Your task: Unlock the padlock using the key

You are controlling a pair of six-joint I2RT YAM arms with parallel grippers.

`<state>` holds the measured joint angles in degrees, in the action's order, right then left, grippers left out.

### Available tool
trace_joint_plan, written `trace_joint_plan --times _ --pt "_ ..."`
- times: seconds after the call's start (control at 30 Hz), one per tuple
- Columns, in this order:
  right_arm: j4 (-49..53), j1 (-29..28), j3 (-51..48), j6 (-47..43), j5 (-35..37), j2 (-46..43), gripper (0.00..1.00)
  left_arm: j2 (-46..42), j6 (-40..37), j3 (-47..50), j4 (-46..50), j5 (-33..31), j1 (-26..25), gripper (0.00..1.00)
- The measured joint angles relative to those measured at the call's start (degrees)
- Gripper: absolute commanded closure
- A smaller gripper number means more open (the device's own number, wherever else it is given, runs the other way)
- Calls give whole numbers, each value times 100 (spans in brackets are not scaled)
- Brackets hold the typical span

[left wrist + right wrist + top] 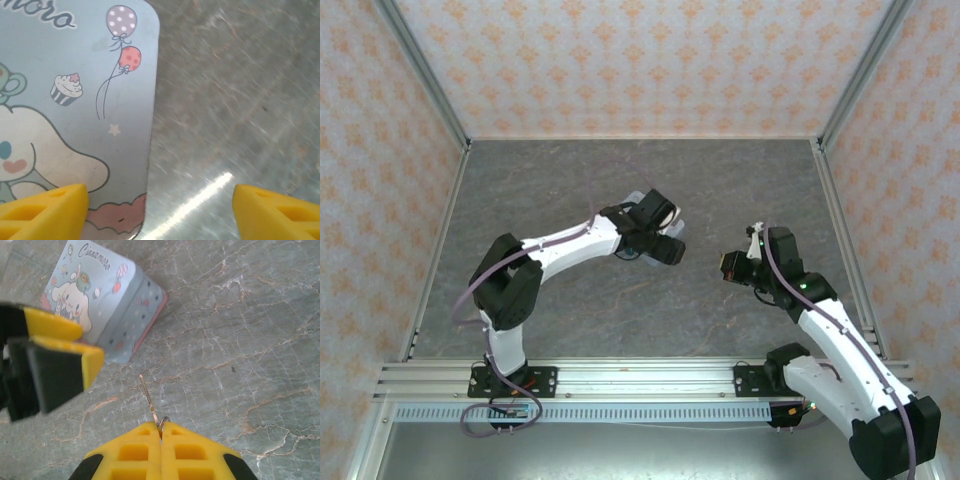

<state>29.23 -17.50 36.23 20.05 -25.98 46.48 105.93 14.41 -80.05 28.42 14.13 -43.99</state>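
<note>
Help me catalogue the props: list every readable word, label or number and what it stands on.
"Cinnamor...": cursive word on the lid of the pale blue cartoon-printed rectangular tin; its last letters are too small to read.
No other text can be read.

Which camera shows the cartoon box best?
Right wrist view: the pastel blue cartoon-printed rectangular tin shows lid and side. Left wrist view catches one lid corner; top view, pale slivers under the left arm.

Top camera, fixed above and behind the arm bases, looks down on the whole table (570,330); left wrist camera looks down at a tilt, close over the cartoon tin (75,100); right wrist camera, farther off, shares that tin, seen beside the left gripper (90,344).
</note>
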Motion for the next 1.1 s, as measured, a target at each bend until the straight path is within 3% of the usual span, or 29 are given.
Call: trace_joint_plan --times 0.33,1.1 --pt "186 289 -2 -83 -164 -63 99 -227 466 297 -243 79 -590 24" --pt "291 293 -2 -85 -236 -101 99 -293 457 105 -114 -673 -363 22"
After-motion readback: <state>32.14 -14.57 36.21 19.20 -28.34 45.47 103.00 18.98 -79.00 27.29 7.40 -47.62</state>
